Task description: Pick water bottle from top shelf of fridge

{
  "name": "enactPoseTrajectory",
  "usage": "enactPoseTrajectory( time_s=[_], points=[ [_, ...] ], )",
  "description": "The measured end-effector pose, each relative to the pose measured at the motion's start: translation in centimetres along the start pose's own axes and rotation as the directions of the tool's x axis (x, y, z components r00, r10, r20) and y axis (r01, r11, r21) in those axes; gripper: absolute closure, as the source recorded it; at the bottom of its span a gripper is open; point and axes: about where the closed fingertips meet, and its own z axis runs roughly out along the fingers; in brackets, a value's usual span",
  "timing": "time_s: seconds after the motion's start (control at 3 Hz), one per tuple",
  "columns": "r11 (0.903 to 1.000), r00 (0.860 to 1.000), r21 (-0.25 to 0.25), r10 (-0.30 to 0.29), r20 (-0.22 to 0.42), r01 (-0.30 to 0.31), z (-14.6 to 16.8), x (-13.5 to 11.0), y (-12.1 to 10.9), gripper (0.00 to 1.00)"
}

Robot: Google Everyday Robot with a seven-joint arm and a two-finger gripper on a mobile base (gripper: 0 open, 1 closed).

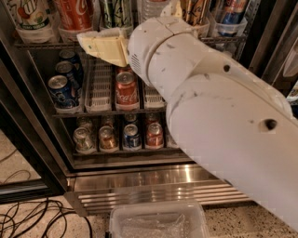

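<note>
The water bottle (152,7), clear and ribbed, stands on the top shelf (46,45) of the fridge (139,183). Only its lower body shows, between a green can and my arm. My cream-coloured gripper (102,49) is at the shelf's front rail, just left of and below the bottle, in front of the green can. My big white arm (209,111) fills the right half of the view and hides the right part of the lower racks.
Top shelf also holds a 7UP bottle (30,11), a red cola (74,11) and a green can (116,11) in cup holders. Soda cans stand on the two lower racks (125,90). A clear plastic bin (158,223) and cables (32,218) lie on the floor.
</note>
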Motion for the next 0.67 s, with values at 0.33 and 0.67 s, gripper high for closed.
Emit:
enactPoseTrajectory(
  time_s=[0.33,0.67],
  points=[
    [0.9996,0.999,0.011,0.024,0.022,-0.024,0.4,0.4,0.1,0.02],
    [0.9985,0.999,0.039,0.038,0.022,-0.038,0.3,1.9,-0.6,0.04]
  ],
)
